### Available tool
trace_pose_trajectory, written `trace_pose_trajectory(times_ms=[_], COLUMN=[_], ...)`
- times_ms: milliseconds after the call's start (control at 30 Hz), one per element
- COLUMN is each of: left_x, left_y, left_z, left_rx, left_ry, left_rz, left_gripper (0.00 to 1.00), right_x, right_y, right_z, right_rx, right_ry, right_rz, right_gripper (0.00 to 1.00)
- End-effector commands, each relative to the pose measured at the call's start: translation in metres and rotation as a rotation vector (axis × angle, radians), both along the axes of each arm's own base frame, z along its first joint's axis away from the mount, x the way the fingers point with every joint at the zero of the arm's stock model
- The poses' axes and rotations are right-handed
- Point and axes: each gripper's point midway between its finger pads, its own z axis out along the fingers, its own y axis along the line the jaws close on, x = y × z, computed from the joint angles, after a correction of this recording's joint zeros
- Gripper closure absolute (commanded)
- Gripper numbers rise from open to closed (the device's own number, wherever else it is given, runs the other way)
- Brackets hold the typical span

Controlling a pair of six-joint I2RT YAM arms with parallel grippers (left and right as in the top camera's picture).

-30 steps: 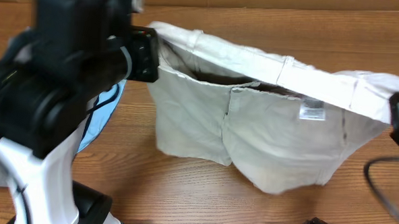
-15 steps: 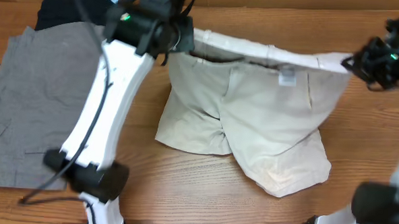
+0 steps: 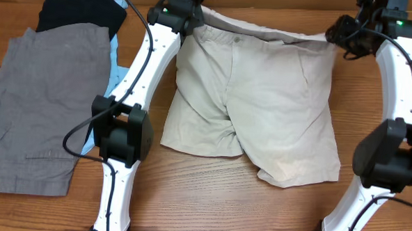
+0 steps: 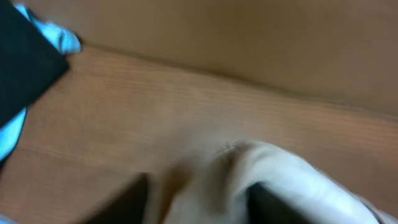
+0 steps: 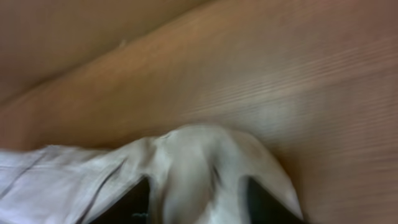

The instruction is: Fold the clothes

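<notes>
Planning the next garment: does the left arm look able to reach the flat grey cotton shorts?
Probably yes: the grey shorts lie right beside the left arm, with nothing on top.

The setting looks like a robotics lab bench, not a home. Two white-and-black robot arms stand on a wood-grain table [image 3: 209,199]: the left arm [image 3: 134,77] rises from the lower left-centre of the frame and the right arm [image 3: 402,89] runs up the right edge. A loose black cable [image 3: 76,134] loops off the left arm. The only other things on the table are test pieces of clothing: cream shorts [image 3: 262,97] spread in the middle, and grey shorts [image 3: 46,101] and a black garment [image 3: 78,9] at the upper left. A plain brown board [image 3: 281,0] backs the table along the top edge.
</notes>
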Motion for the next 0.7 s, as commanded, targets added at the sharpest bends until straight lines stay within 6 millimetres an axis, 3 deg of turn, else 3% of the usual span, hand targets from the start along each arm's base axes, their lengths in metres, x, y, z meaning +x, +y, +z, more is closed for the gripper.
trace_pose_trajectory(times_ms=[0,33,200,267,333,433,567,667], left_x=[0.021,0.025,0.027,0.015,-0.011,-0.048,-0.095,-0.112], left_y=[0.03,0.026,0.02,0.019,0.016,0.013,0.023,0.025], left_z=[0.008,0.014,0.065,0.091,0.119,0.139,0.15,0.145], left_rx=[0.037,0.042,0.085,0.095,0.088,0.085,0.114,0.111], left_ry=[-0.09,-0.116,-0.19,-0.176,-0.124,-0.044,0.066,0.125], left_rz=[0.091,0.062,-0.031,-0.072,-0.159,-0.255,-0.298,-0.312], left_gripper=[0.16,0.01,0.0,0.0,0.0,0.0,0.0,0.0], right_x=[0.023,0.028,0.034,0.023,-0.002,-0.04,-0.093,-0.111], right_y=[-0.008,-0.008,0.0,0.007,0.017,0.029,0.048,0.066], right_z=[0.007,0.011,0.056,0.074,0.09,0.09,0.069,0.055], right_rx=[-0.069,-0.065,0.011,0.036,0.053,0.069,0.076,0.068], right_ry=[-0.087,-0.111,-0.202,-0.194,-0.136,-0.018,0.21,0.298], right_rz=[-0.029,-0.037,-0.048,-0.03,-0.018,-0.008,0.015,0.072], right_gripper=[0.06,0.0,0.0,0.0,0.0,0.0,0.0,0.0])
